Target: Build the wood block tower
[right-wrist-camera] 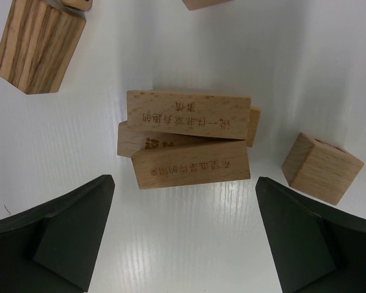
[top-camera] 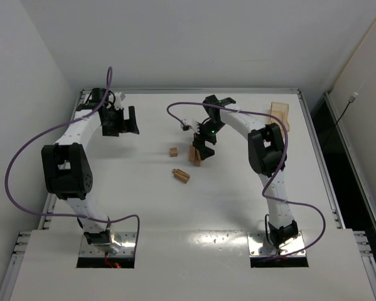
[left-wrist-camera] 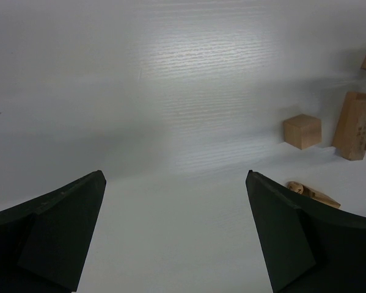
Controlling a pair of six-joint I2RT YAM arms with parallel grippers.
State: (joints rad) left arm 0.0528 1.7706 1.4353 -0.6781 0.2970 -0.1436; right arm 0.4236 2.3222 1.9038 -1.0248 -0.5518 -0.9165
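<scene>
- The wood block tower (top-camera: 194, 155) is seen near the middle of the table (top-camera: 144, 207), a little toward 12 o'clock, as a low pile of light-tan bars.
- In the right wrist view, the pile (right-wrist-camera: 189, 137) is shown as at least 3 engraved bars, overlapped and slightly skewed against each other.
- 1 small cube (top-camera: 173, 151) is placed just beside the pile at its 9 o'clock, apart from it.
- A loose piece (top-camera: 181, 175) is found lying flat near the pile at its 7 o'clock.
- In the right wrist view, the loose piece is seen as a striped block (right-wrist-camera: 39, 46) at the pile's 10 o'clock, clear of it.
- The right gripper (top-camera: 202, 149) is held directly over the pile, its fingers spread wide to either side; nothing is pinched and no block is touched.
- The left gripper (top-camera: 123, 120) is held well apart at the pile's 10 o'clock, its fingers spread wide over bare table, with nothing between them.
- A shallow light-wood tray (top-camera: 280, 115) is seen toward the pile's 2 o'clock, near the table's far right corner.
</scene>
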